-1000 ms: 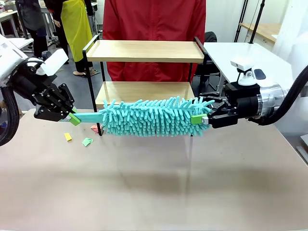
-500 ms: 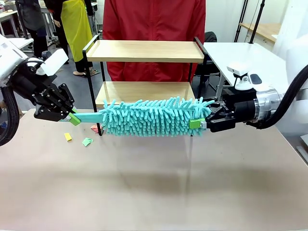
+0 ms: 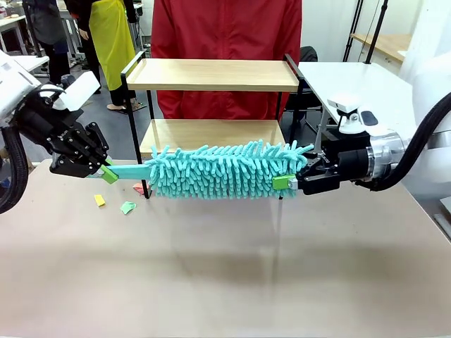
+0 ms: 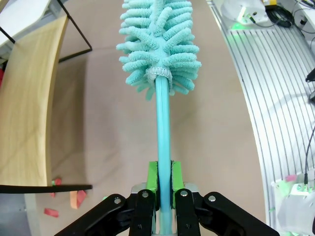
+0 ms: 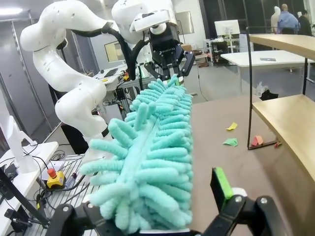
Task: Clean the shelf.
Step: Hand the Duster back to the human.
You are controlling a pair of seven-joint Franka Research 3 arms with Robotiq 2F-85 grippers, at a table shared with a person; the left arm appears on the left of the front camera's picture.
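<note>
at duster [image 3: 222, 171] tip, right gripper [image 3: 290, 182] moved further left.

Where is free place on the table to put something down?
The table is bare on the near side, in front of the duster. It is crowded at the far left, where paper scraps lie beside the shelf leg, below the left hand.

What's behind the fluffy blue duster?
The shelf stands behind the duster, with a person in a red jacket beyond it. The fluff covers the front edge of the lower board and the table under it.
</note>
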